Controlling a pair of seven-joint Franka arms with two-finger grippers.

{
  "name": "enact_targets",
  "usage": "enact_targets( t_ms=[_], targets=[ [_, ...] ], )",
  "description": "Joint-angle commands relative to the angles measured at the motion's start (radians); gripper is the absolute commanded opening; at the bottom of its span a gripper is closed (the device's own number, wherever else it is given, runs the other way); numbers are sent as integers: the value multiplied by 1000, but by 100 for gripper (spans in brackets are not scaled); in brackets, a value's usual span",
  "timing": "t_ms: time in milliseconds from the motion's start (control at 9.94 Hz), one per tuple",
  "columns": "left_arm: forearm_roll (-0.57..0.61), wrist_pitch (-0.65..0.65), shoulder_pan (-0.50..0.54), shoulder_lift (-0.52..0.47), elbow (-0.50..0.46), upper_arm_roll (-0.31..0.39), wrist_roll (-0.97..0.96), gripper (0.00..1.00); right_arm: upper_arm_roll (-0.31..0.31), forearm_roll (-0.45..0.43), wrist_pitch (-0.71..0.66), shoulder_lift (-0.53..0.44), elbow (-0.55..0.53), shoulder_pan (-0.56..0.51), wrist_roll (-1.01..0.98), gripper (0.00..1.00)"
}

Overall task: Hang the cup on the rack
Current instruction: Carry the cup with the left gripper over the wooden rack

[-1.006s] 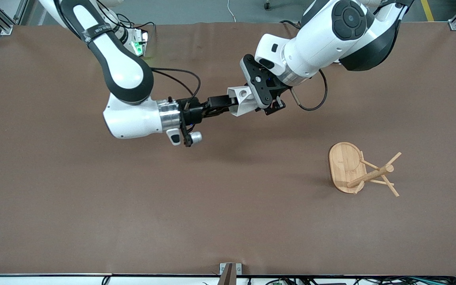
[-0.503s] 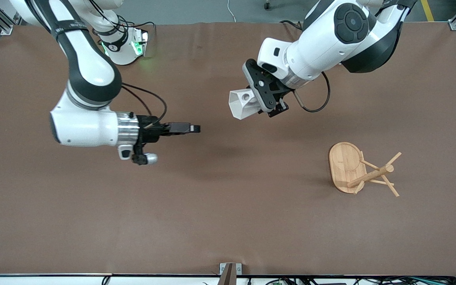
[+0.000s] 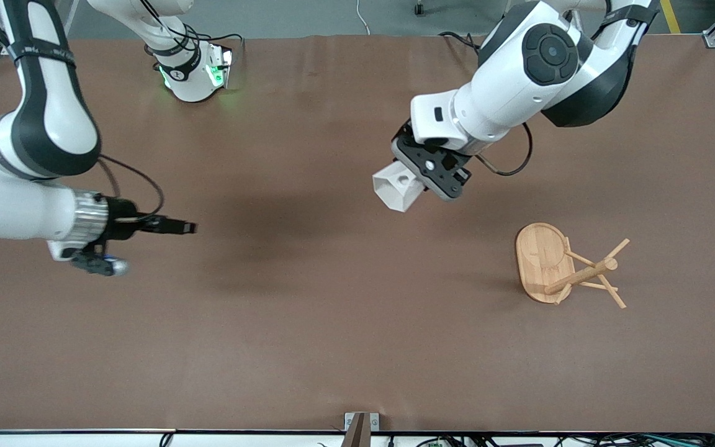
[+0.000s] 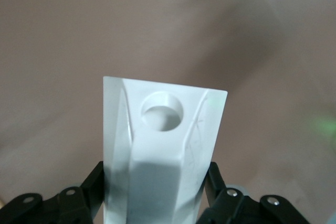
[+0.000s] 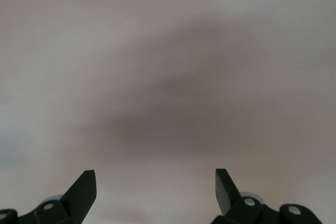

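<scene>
No writing can be read on anything here. There is one cup, one rack and two arms.

The left gripper [image 3: 416,180] is holding the small white cup with flat angled sides [image 3: 396,187] up in the air, over the bare middle of the brown worktop [image 3: 332,323]. Its black fingers [image 4: 92,182] are squeezing the cup from both sides. In the left wrist view the cup [image 4: 163,150] is sticking out between the fingers, and the round hole in its handle [image 4: 161,114] is facing the camera.

The light bamboo rack with an oval flat base [image 3: 565,267] is sitting on the worktop toward the left arm's end, nearer to the front camera than the spot under the cup. It is well apart from the cup. It has one middle post and several thin pegs poking out at angles. Nothing is hanging on the pegs.

The right gripper [image 3: 180,227] is moving away from the cup through the air over the worktop toward the right arm's end. Its fingers [image 5: 81,192] are spread wide apart and are holding nothing.
</scene>
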Motion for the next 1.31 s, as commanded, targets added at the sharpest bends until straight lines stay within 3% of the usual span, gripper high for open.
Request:
enact_targets(
  t_ms=[0,101,201,503,604,805,1208],
  targets=[
    [51,24,-2,24,-7,18,-117,1,-32,-239,-21,-85,43,8,-43,100],
    [50,36,-6,26,-4,47,-168,1,-35,-298,-30,-117,75,-5,-40,100],
    [50,42,-3,39,18,62,-214,0,-38,-298,-59,-161,83,-27,-52,100],
    [79,42,21,52,33,96,-291,0,-152,-298,-319,-243,186,21,-60,100],
    [82,41,50,53,23,95,-289,0,-158,-303,-334,-242,233,16,-93,100],
    [80,48,82,36,-46,96,-245,0,-157,-295,-317,-239,238,5,-135,100],
    [-33,205,113,-111,-347,150,-95,0,-149,-294,-314,-256,204,10,-137,100]
  ],
)
